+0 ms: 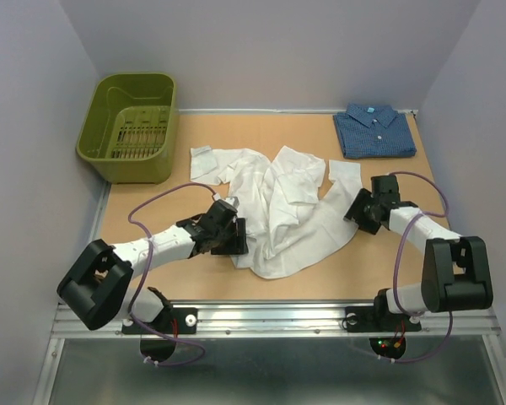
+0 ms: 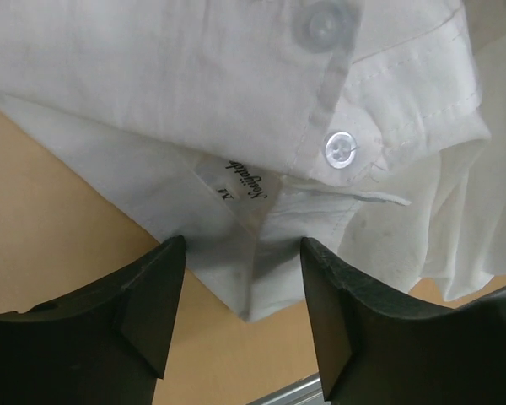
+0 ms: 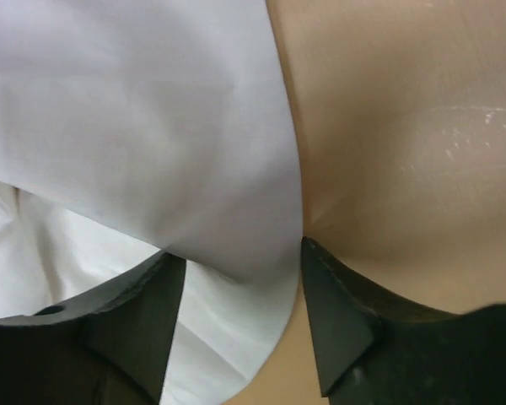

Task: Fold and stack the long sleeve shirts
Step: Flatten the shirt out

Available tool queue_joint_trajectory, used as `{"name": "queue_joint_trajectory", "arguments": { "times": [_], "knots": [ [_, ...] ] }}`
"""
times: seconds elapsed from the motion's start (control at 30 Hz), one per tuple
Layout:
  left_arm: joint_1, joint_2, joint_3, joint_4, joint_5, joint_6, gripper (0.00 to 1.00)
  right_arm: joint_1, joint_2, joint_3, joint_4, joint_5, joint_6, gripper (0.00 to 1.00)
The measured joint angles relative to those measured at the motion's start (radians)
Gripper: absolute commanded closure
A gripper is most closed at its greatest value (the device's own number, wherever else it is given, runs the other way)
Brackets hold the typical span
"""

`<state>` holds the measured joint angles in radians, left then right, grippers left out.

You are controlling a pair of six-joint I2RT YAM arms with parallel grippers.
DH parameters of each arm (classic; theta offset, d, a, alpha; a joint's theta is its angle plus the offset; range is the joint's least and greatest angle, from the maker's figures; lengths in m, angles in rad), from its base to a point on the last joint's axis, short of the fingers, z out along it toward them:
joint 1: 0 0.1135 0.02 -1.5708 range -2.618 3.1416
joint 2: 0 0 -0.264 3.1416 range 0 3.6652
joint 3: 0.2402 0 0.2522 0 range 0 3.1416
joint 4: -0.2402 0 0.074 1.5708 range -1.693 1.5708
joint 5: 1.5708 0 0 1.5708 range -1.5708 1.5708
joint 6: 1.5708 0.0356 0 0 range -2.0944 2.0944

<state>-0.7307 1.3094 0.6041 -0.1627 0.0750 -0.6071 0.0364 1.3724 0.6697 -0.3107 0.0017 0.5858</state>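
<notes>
Left gripper [image 2: 242, 257] is sitting at the white shirt's [image 1: 278, 202] left edge, jaws standing moderately wide, with the hem by the neck label [image 2: 240, 181] lying between the fingers [image 2: 152, 295] but not pinched. 2 buttons are showing just beyond the label, the nearer button [image 2: 341, 150] on a stitched band, so this is looking like the collar or placket end.

White shirt is lying crumpled and spread out in the middle of the table [image 1: 388, 261], sleeves trailing out from the body. Judging by the wrinkles, the cloth is thin, light and limp: it is going to sag, slide on the wood and drag loose layers along. Doubled seams, collar band and cuffs are probably the firmest places to pinch; a single layer is likely to slip out.

Right gripper [image 3: 243, 266] is sitting at the white shirt's right edge, jaws also standing apart, a smooth cloth edge running between them, nothing clamped.

Blue shirt [image 1: 374, 131] is lying beyond and right of the white shirt, well apart, already folded flat with the collar up. So 1 of 2 looks done; the white one is awaiting flattening, folding, then stacking.

Green basket [image 1: 128, 167] is standing beyond and left of the white shirt, near one sleeve end; nothing is showing inside it, just the slotted floor.
</notes>
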Motion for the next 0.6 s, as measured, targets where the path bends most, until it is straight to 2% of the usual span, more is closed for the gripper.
{"name": "queue_joint_trajectory", "arguments": {
  "times": [0.03,0.07,0.13,0.23,0.33,0.37,0.4,0.6],
  "knots": [
    [0.000,0.012,0.009,0.010,-0.001,0.004,0.37,-0.001,0.003,-0.001,0.010,-0.007,0.000,0.51],
    [0.000,0.024,0.016,0.016,-0.001,0.007,0.42,-0.003,0.005,-0.003,0.020,-0.015,0.003,0.67],
    [0.006,0.054,0.034,0.023,-0.003,0.014,0.51,-0.004,0.006,-0.004,0.032,-0.022,0.007,0.86],
    [0.019,0.090,0.053,0.040,-0.008,0.023,0.61,-0.008,-0.003,-0.007,0.035,-0.029,0.006,0.98],
    [0.039,0.126,0.074,0.057,-0.008,0.034,0.78,-0.020,-0.056,-0.012,0.021,-0.026,0.005,0.99],
    [0.044,0.134,0.080,0.060,-0.009,0.034,0.91,-0.029,-0.090,-0.012,0.013,-0.016,0.003,0.99],
    [0.053,0.146,0.087,0.062,-0.009,0.043,0.99,-0.035,-0.124,-0.011,0.002,0.000,0.001,0.99],
    [0.140,0.181,0.135,0.049,-0.024,0.088,1.00,-0.051,-0.262,0.043,-0.116,0.101,-0.016,0.99]
  ]
}}
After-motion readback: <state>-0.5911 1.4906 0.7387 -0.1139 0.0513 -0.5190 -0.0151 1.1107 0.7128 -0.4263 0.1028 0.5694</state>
